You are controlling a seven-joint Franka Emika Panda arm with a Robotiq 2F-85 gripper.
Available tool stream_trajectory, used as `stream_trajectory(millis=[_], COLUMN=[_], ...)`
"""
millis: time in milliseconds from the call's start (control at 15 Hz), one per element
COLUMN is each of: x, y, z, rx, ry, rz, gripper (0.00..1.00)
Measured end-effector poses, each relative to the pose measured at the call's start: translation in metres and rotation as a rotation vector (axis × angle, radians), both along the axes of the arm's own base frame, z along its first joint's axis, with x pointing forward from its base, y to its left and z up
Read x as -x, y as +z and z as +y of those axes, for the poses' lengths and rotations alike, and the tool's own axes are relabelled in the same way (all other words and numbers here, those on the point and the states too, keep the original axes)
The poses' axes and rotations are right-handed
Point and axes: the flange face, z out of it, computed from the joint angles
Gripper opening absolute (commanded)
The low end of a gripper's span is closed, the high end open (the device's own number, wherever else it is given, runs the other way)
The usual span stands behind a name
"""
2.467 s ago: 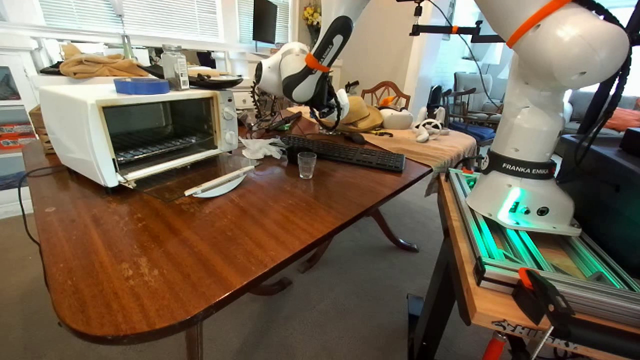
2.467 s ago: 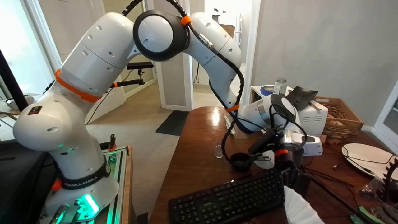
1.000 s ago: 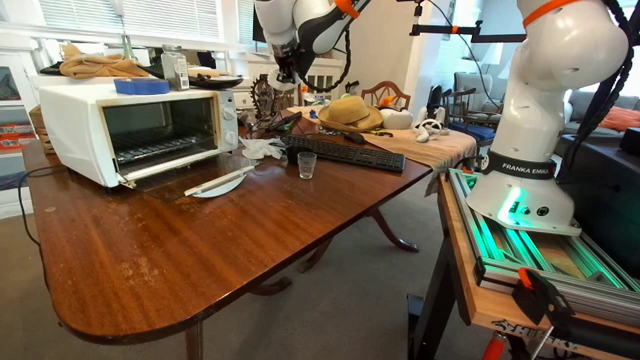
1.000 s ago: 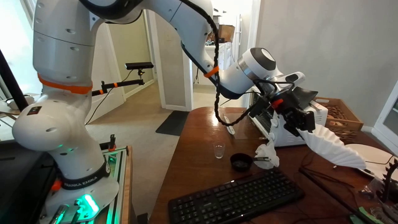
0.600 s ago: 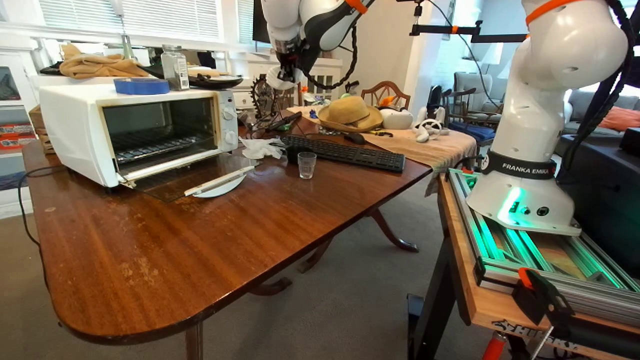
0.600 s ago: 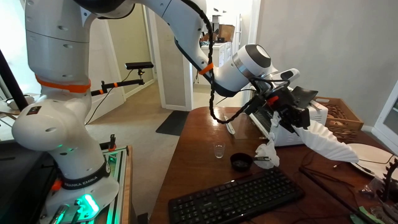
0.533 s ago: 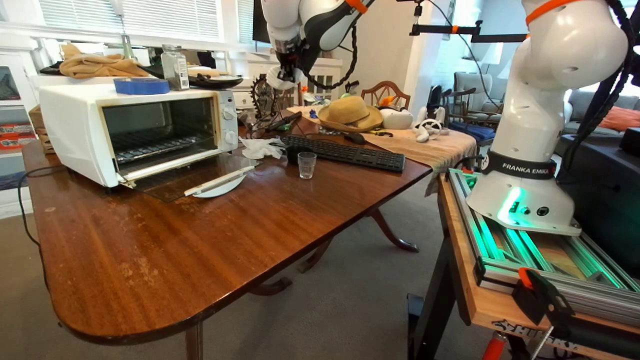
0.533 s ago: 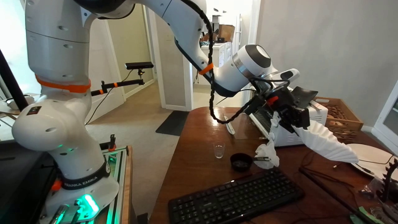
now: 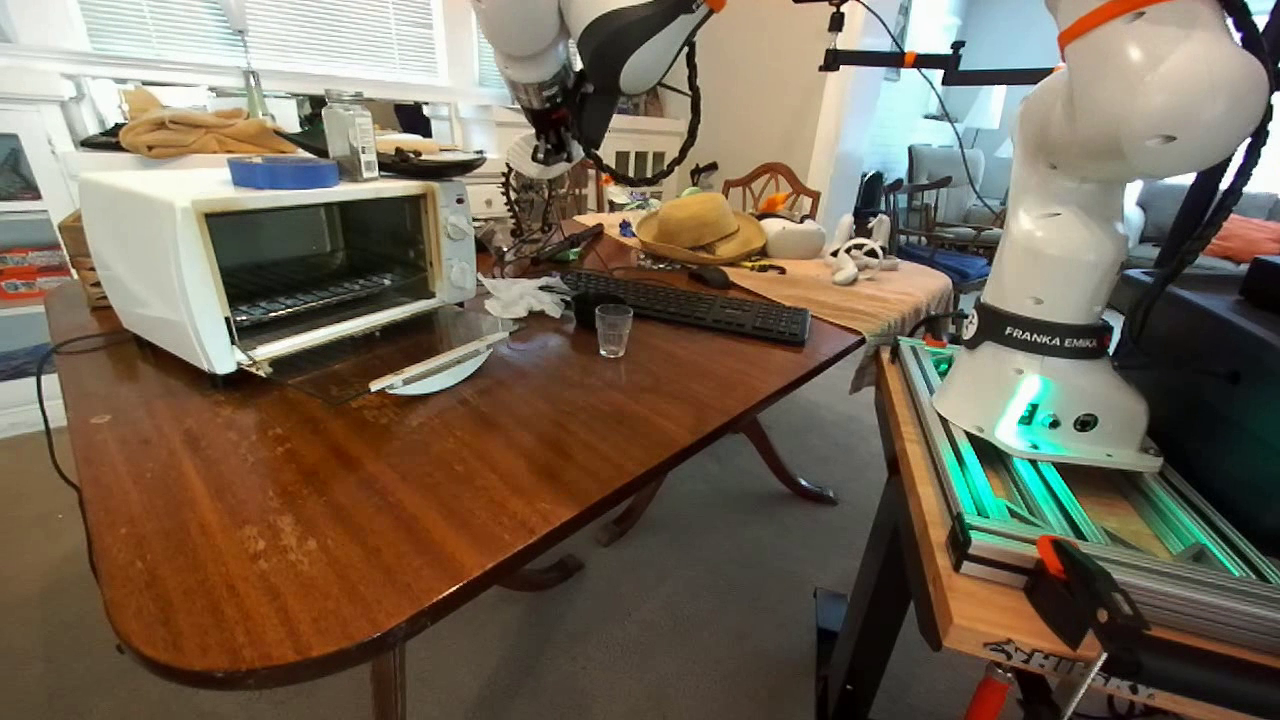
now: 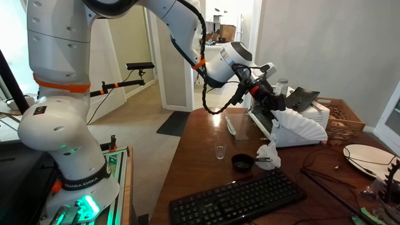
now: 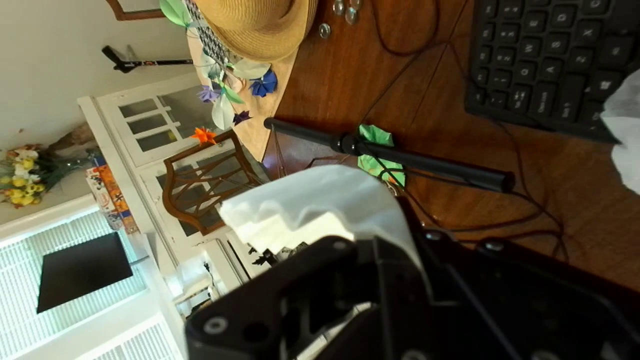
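Observation:
A white pleated paper filter (image 11: 320, 195) is pinched in my gripper (image 11: 387, 247), whose fingers are shut on its edge in the wrist view. In an exterior view the gripper (image 10: 276, 109) hangs high over the table, and the fanned filter (image 10: 301, 125) spreads out from its tips, in front of the white toaster oven (image 10: 300, 137). An exterior view from elsewhere shows the gripper (image 9: 553, 150) raised well above the tabletop with the filter (image 9: 528, 158) behind it. Part of the filter is hidden by the black fingers. It touches nothing else that I can see.
The oven's glass door (image 9: 340, 370) is down, with a white dish (image 9: 445, 376) by its edge. A clear glass (image 10: 220, 150), black bowl (image 10: 242, 163), crumpled white paper (image 10: 268, 156) and keyboard (image 10: 237, 200) stand nearby. A black rod (image 11: 430, 162) and cables lie beyond.
The arm has risen from low beside the keyboard, carrying the filter up. Over the last half second both have swung toward the oven side and slightly higher; the grip stays shut.

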Motion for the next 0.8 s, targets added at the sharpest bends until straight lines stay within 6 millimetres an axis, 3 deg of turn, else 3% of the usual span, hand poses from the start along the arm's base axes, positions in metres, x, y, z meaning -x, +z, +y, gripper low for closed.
stream_trajectory(millis=[400,800], x=[0.026,0.023], y=[-0.007,-0.013], z=[0.081,0.165], rx=[0.103,0.058], ry=[-0.077,0.102], rz=[-0.001,-0.027], gripper=[0.0,0.0])
